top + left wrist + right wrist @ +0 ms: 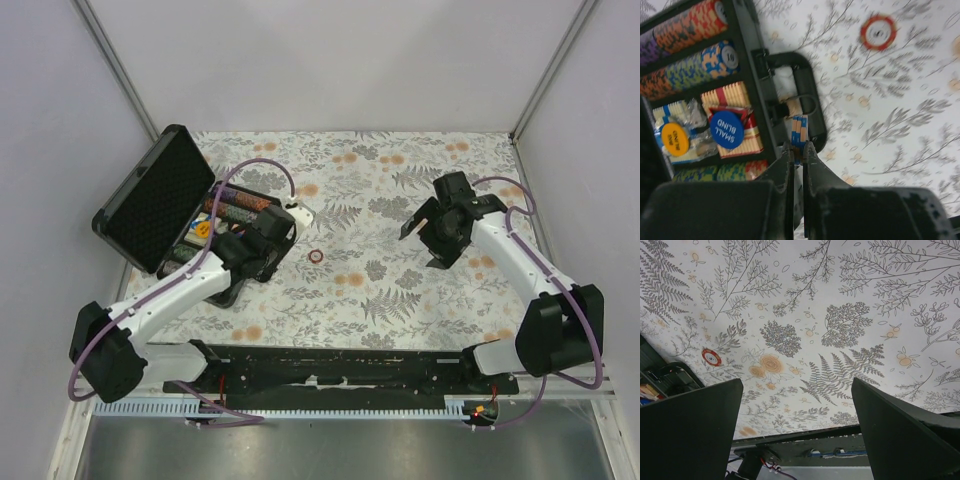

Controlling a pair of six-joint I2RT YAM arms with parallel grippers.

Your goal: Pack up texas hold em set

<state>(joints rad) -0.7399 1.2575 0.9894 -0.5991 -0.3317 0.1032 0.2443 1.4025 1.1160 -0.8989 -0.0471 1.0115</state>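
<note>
At left of the top view, black case [150, 200] lies open, lid tilted up toward the upper left. L gripper [798, 150] sits at the case's front edge, just by the handle [812, 100]. Its fingers are pinched tight on a thin stack of blue/orange chips [799, 130], held edge-on. Prob 2-3 chips, but blur makes the count unclear.

Inside the case (L wrist view), rows of striped chips [685, 25] fill the upper left of frame, w/ the card box [732, 95] below them. Blue SMALL BLIND button [726, 129] lies on the box, and the orange button [675, 139] is just left of it.

One red/white chip [316, 256] lies loose on the floral cloth [400, 290], centre of the top view, apart from the case and both grippers.

R gripper [432, 235] hangs over the cloth at right of the top view, well apart from the case. Its jaws are spread wide and hold nothing.
</note>
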